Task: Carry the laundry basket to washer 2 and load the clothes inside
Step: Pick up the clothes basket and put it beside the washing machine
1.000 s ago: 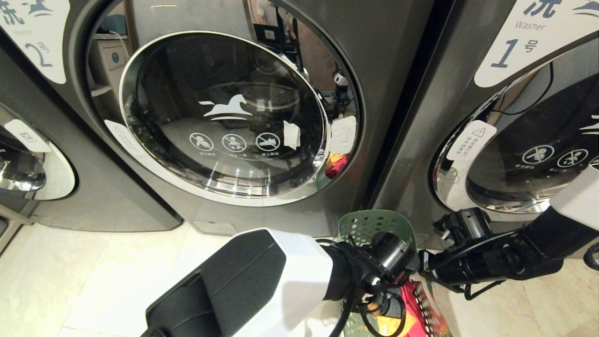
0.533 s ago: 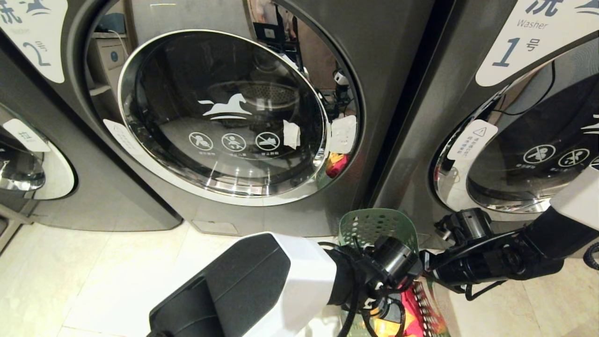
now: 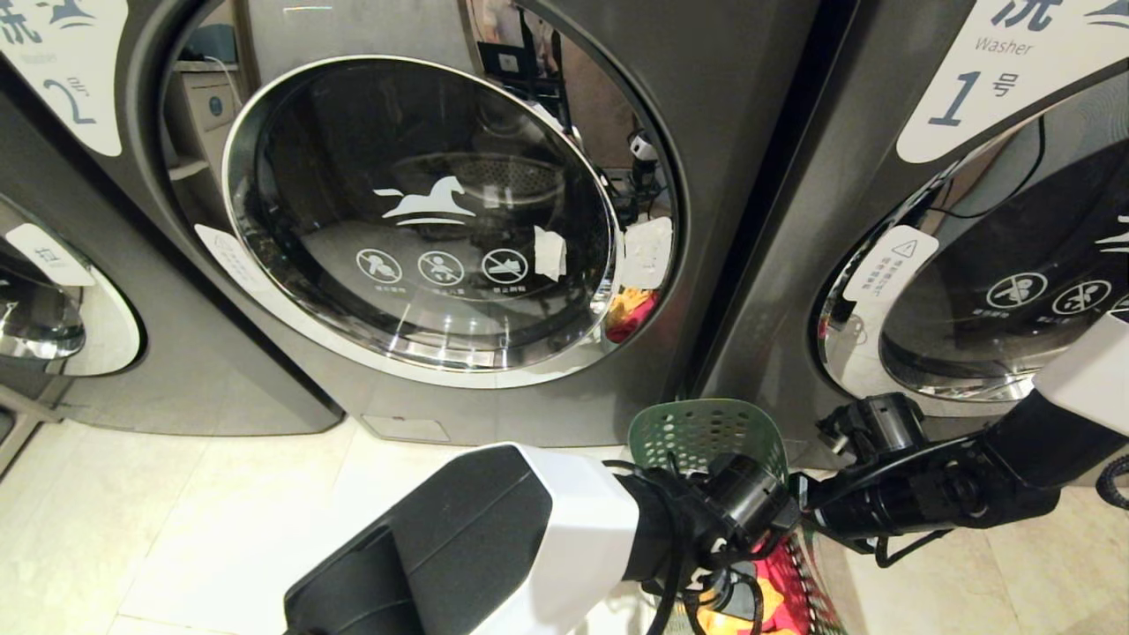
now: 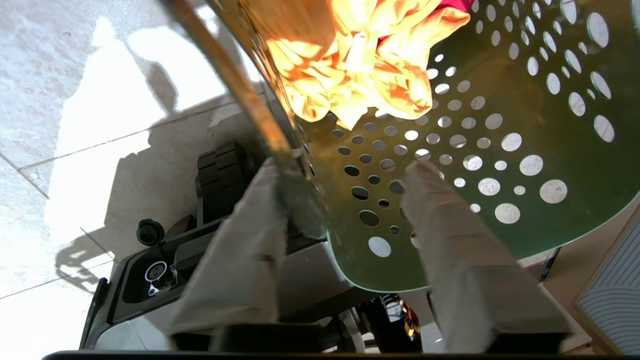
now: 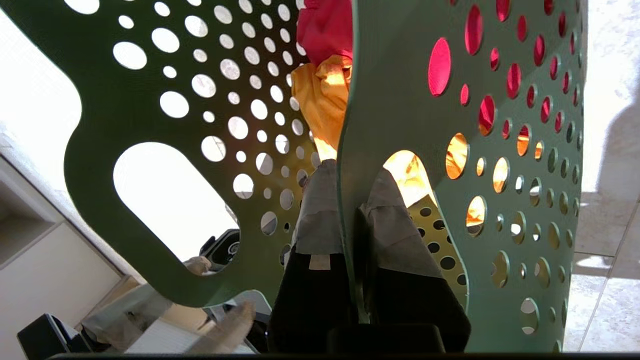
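The laundry basket (image 3: 706, 432), dark green and perforated, hangs between my two arms in front of the gap between the washers. In it lie the clothes: a yellow garment (image 4: 360, 65) and a pink-red one (image 5: 325, 25). My left gripper (image 4: 345, 172) is open. One of its fingers (image 4: 250, 240) is outside the basket wall (image 4: 500, 100) and the other is inside. My right gripper (image 5: 352, 172) is shut on the basket's rim (image 5: 400, 100), next to an oval handle hole. Washer 2 (image 3: 414, 212) stands straight ahead with its round glass door shut.
Washer 1 (image 3: 997, 291) stands to the right of washer 2, door shut. Part of a third machine (image 3: 53, 309) shows at far left. Pale floor tiles (image 3: 176, 529) spread in front of washer 2. My left arm (image 3: 529, 529) hides the near side of the basket.
My left forearm has edged slightly to the right, and the basket's far rim has shifted a little to the left. The right arm has stayed put.
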